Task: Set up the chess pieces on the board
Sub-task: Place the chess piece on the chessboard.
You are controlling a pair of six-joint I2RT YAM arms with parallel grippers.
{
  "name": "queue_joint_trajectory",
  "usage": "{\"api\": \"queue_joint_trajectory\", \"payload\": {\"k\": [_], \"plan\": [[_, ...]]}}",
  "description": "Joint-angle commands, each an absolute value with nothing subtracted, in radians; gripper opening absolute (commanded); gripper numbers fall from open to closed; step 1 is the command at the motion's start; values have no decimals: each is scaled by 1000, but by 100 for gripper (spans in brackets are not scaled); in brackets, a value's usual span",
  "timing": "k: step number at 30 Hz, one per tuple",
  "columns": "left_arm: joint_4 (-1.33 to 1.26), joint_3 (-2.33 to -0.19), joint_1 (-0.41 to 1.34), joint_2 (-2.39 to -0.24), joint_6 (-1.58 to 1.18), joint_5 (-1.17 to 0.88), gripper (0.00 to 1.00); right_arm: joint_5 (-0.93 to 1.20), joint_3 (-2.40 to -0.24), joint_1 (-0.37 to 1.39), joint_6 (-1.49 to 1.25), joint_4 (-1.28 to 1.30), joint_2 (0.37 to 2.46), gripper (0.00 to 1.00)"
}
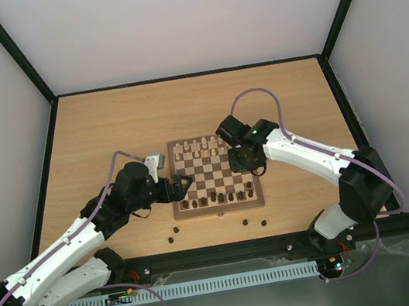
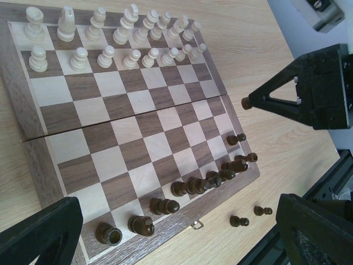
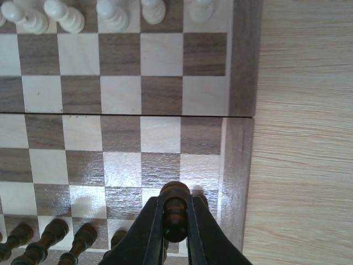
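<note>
The board [image 1: 214, 175] lies mid-table. Cream pieces [image 1: 202, 148] fill its two far rows, also in the left wrist view [image 2: 116, 41]. Dark pieces [image 1: 220, 197] stand along its near row, also in the left wrist view [image 2: 196, 185]. My right gripper [image 3: 175, 221] is shut on a dark pawn [image 3: 175, 207] and holds it over the board's near right corner; it shows in the top view [image 1: 244, 163]. My left gripper [image 1: 182, 186] is open and empty at the board's left edge, its fingers [image 2: 38, 237] wide apart.
Several loose dark pieces lie on the table in front of the board, two at the left [image 1: 174, 234] and two at the right [image 1: 254, 223]; two of them show in the left wrist view [image 2: 251, 216]. The metal clasp [image 2: 197, 224] is on the board's near rim.
</note>
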State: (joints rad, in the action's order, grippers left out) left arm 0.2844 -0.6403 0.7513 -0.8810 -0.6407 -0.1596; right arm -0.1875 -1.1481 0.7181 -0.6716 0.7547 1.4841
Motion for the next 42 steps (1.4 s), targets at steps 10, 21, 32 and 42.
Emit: {"api": "queue_joint_trajectory", "payload": {"k": [10, 21, 32, 42], "plan": [[304, -632, 744, -859, -667, -140, 99, -117, -1108, 807, -644, 723, 1595, 9], [295, -623, 744, -859, -668, -146, 99, -103, -1030, 813, -656, 718, 1582, 10], [291, -620, 744, -861, -671, -147, 99, -94, -1024, 816, -647, 698, 1600, 11], [290, -619, 744, -863, -669, -147, 99, -92, -1025, 815, -646, 694, 1608, 20]]}}
